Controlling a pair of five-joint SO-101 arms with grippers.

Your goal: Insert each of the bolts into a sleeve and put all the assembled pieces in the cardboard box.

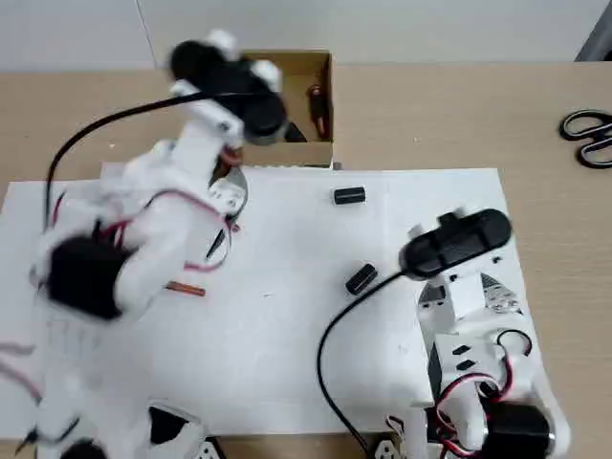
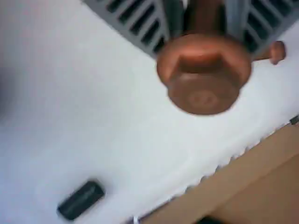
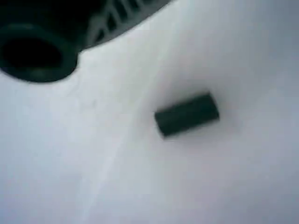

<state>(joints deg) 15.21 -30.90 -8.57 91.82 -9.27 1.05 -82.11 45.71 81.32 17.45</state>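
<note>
Copper bolt (image 2: 203, 74) looms closest, clamped in my left gripper (image 2: 203, 25) just beside the cardboard box (image 1: 328, 105); my right gripper (image 3: 56, 28), farther from the box, pinches a sleeve (image 3: 32, 53).

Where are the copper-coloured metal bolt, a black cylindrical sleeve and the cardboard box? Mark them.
Copper-coloured metal bolt (image 2: 203, 77): left wrist view, head.
Black cylindrical sleeve (image 3: 187, 114): right wrist view, side.
Cardboard box (image 1: 311, 153): high view, wall.

A box (image 1: 320, 65) stands at the far edge of a sheet (image 1: 287, 373) on a table (image 1: 430, 115). On the sheet, a sleeve (image 1: 349, 196) lies behind a second sleeve (image 1: 360, 278), a loose bolt (image 1: 186, 288) to their left; scissors (image 1: 588, 136) far right.
</note>
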